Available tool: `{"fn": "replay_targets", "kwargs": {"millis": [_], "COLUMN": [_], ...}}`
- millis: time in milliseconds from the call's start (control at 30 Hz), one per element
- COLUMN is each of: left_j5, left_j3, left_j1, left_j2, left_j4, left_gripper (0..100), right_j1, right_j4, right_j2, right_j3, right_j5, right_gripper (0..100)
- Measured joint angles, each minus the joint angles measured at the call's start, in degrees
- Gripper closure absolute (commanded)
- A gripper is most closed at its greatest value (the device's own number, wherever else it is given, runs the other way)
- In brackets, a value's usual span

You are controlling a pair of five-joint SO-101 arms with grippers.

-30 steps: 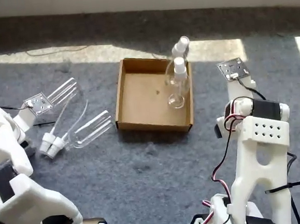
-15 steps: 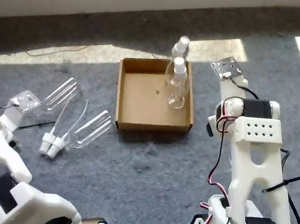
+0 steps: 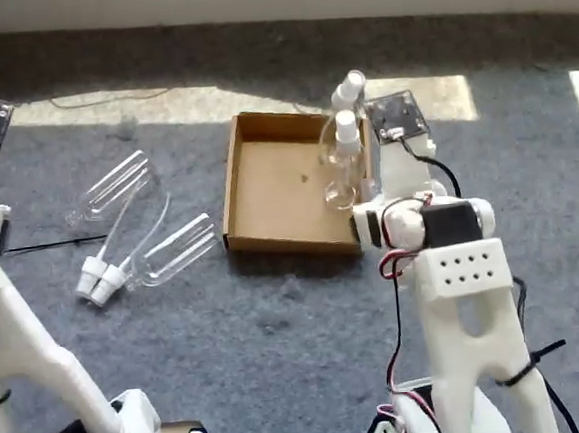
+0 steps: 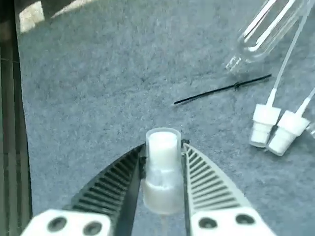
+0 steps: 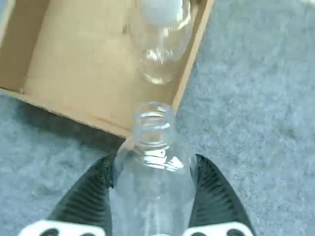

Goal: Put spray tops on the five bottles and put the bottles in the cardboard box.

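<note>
Two arms have moved within the last second. The left arm (image 3: 12, 319) has lifted away from the bottles lying on the carpet (image 3: 277, 318) and now stands tall over the carpet's left part. The left gripper (image 4: 162, 146) has its fingers clamped on a spray top (image 4: 162, 172), held clear of the carpet. The right arm (image 3: 453, 254) has swung in from the right of the cardboard box (image 3: 229, 186) to the box's right wall. The right gripper (image 5: 153, 161) has its fingers closed around an open bottle (image 5: 153, 130), its neck uncapped, over that wall close to the near right corner.

Judgement: one top and one bottle are each in hand but well apart, so joining them is the step at hand. The bottle should not go into the box before it is capped.

Two capped bottles (image 3: 344, 147) already stand inside the box against its right wall, just beside the held bottle, and could be knocked as the right arm works there. Two bare bottles (image 3: 177, 247) lie on the left part of the carpet. Two loose spray tops (image 3: 99, 282) touch each other beside the nearer one, their dip tubes trailing. A black tie (image 4: 221, 91) lies near them. Three of the five bottles remain uncapped.
</note>
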Motion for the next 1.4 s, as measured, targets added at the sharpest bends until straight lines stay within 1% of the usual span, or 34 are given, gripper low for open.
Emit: {"fn": "replay_targets", "kwargs": {"millis": [67, 167, 300, 433, 533, 667, 833, 1000, 1133, 1200, 1300, 1400], "left_j5": [6.3, 15.9, 26.5, 33.8, 37.3, 38.9, 39.0, 39.0, 39.0, 39.0, 39.0, 39.0], "left_j3": [0.0, 0.0, -0.1, -3.9, -6.3, -6.9, -6.9, -5.2, -0.1, 1.8, 4.4, 6.4], "left_j1": [4.0, 10.8, 21.8, 35.1, 43.9, 52.5, 59.9, 64.4, 66.7, 67.4, 69.2, 71.5], "left_j2": [-3.9, -9.7, -18.6, -24.9, -25.7, -25.6, -25.6, -26.2, -25.7, -25.4, -25.3, -25.3], "left_j4": [1.6, 3.1, 3.3, 3.3, 0.5, -5.8, -13.6, -21.5, -28.9, -31.9, -34.5, -36.5], "left_gripper": [100, 100, 100, 100, 100, 100, 100, 100, 100, 100, 100, 100], "right_j1": [-1.8, -3.7, -5.8, -6.2, -9.5, -15.9, -17.8, -19.1, -20.1, -20.5, -21.4, -21.4], "right_j4": [-2.0, -6.2, -8.6, -10.8, -14.8, -22.0, -23.7, -26.8, -32.4, -33.1, -33.3, -33.3], "right_j2": [-6.4, -17.2, -30.0, -33.5, -33.8, -33.8, -33.8, -38.9, -49.3, -55.5, -63.6, -65.3], "right_j3": [2.1, 9.4, 19.3, 26.4, 29.7, 33.5, 35.5, 38.6, 46.9, 51.4, 57.2, 59.3], "right_j5": [-0.1, -0.1, -0.1, -0.2, -0.6, -0.6, -0.6, -0.6, -0.6, -0.6, -0.6, -0.6], "right_gripper": [99.4, 99.4, 99.4, 99.4, 99.4, 99.4, 99.4, 99.4, 99.5, 99.5, 99.5, 99.5]}}
